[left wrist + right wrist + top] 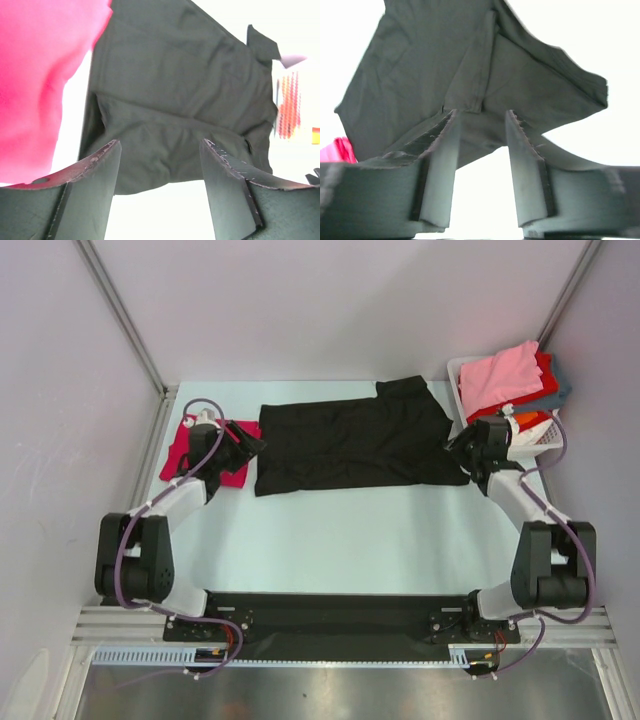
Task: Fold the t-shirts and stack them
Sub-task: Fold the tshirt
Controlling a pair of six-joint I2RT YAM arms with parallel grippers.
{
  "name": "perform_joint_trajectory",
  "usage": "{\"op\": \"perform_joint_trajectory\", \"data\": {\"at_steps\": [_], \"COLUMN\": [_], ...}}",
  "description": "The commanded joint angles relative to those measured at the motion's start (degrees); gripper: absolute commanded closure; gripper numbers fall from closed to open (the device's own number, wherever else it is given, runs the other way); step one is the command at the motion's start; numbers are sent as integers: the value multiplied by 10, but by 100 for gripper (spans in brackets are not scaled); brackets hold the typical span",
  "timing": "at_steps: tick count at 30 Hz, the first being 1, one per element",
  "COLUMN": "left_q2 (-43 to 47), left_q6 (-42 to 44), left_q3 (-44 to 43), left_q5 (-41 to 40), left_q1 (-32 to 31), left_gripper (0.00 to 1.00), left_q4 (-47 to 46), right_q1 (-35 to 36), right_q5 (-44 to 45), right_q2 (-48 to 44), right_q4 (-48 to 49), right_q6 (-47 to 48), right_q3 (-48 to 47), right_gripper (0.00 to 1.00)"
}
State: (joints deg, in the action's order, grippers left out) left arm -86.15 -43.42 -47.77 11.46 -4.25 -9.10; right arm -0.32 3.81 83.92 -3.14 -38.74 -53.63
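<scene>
One big black cloth t-shirt (pixel 350 440) lies in the middle of the desk (pixel 330 540), long axis left to right, with a flap poking out at its far right corner; can't tell which end is the neck. The left pincer (pixel 250 445) at its left edge and the right pincer (pixel 458 448) at its right edge are both spread, nothing in them. One magenta-red cloth shirt (pixel 180 445) lies just left, under the left arm, and one white slatted plastic basket (pixel 458 375) at the far right holds a heap with a pink shirt (pixel 500 375) on top.

black t-shirt (pixel 350 445) matt soft cloth; basket (pixel 457 380) white slatted plastic; table (pixel 340 540) smooth matt
</scene>
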Motion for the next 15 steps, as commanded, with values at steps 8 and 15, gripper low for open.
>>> {"op": "perform_joint_trajectory", "data": {"at_steps": [8,15], "left_q2": [114,114], "left_q6": [-63,-97], "left_q3": [173,214], "left_q5": [-51,-80], "left_q1": [-45,-55], "left_gripper": [32,33], "left_q4": [-118,-163], "right_q1": [-31,-51], "right_q5": [47,30], "right_q2": [-61,4], "right_q4": [190,252], "right_q6": [-142,-157], "right_q3": [208,210], "right_gripper": [56,52]}}
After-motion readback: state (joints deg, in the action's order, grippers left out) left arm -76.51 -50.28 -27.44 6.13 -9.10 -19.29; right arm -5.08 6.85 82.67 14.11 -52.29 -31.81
